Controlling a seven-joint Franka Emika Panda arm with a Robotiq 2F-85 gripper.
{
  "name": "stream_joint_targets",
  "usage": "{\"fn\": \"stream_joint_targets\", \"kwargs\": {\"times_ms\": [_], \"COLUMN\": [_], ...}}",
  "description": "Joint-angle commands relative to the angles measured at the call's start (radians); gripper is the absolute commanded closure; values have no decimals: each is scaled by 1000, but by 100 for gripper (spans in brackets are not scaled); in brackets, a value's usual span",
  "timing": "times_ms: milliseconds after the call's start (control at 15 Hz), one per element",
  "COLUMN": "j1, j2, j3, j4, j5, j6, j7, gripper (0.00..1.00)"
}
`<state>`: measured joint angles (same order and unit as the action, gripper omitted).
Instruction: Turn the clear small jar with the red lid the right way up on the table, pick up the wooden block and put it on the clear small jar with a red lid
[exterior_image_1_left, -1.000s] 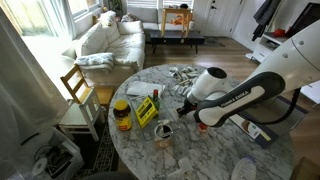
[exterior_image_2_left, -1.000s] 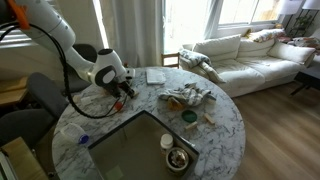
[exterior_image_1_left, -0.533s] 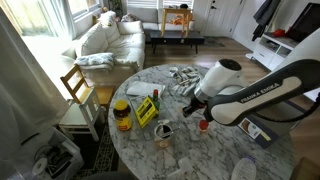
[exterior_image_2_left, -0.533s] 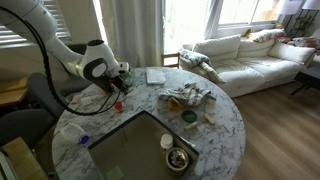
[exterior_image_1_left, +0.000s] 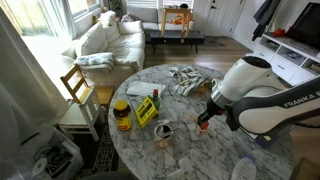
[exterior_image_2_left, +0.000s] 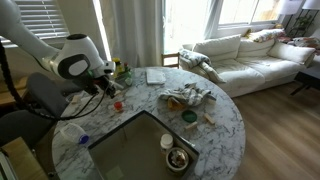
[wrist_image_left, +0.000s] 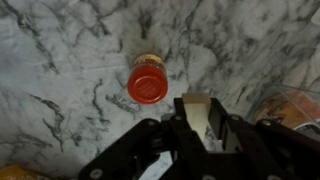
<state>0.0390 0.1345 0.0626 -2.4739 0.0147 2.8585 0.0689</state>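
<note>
Red-lidded jar upright on marble top, gripper clear of it
Wrist view: the clear small jar with the red lid (wrist_image_left: 147, 84) stands lid-up on the table (wrist_image_left: 60, 60), just ahead of the gripper (wrist_image_left: 198, 108), apart from it. The jaws are partly closed, not pressed together; 1 pale patch shows amid the dark linkage. In both exterior views the jar (exterior_image_1_left: 203, 125) (exterior_image_2_left: 117, 105) sits near the arm's end

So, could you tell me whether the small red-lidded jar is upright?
Upright, it seems: in the wrist view the clear small jar shows its round red lid from straight above, standing on the table.
</note>
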Motion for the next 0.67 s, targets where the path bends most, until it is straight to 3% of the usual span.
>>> {"fn": "stream_joint_targets", "kwargs": {"times_ms": [0, 600], "j1": [-5, -22], "j2": [-122, -81], "j3": [-21, -58], "j4": [-114, -123], "j5": [-6, -12], "j6": [-7, 65], "j7": [-10, 53], "gripper": [93, 93]}}
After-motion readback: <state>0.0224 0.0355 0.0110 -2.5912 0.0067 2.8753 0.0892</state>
